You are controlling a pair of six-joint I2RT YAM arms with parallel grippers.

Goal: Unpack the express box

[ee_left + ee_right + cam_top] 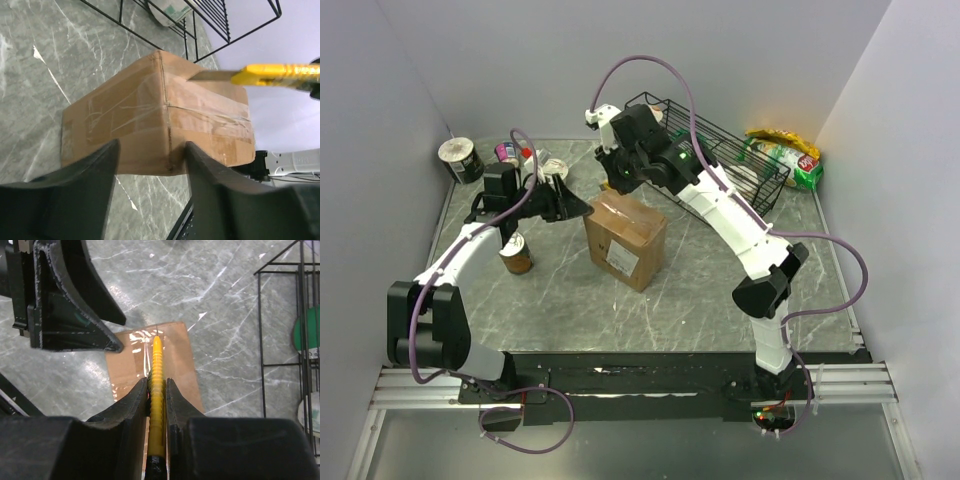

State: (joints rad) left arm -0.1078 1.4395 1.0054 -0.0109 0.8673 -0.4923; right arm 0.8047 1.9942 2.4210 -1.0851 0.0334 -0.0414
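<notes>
Express box (626,238) near the middle of the grey marbled table (720,300), just in front of the black wire basket (740,150). Judged early in the job: flaps shut, clear tape (125,107) unbroken along the seams as far as visible, nothing taken out, no contents showing. Left to do, by this reading: slitting the tape, folding the flaps back, lifting out whatever lies inside. Looks like a brown corrugated carton, roughly cube-shaped, standing upright and turned slightly askew to the table edge, with glossy tape running over the top and down a side and a white shipping label (620,258) on the side facing the arm bases. Corners a little soft, no tears seen. Right gripper (610,178) above the far top edge, clenched on a yellow utility knife (157,370), handle pinched between the two fingers and pointing down toward the carton. Left gripper (578,205) at the box's left side, jaws parted, one finger to each side of a vertical corner in the left wrist view; touching the cardboard or just short of it, cannot tell. Blade (212,76) smallest of all, bare and held on edge, tip meeting the upper edge of the carton near the taped seam; cut begun or not, cannot tell.
</notes>
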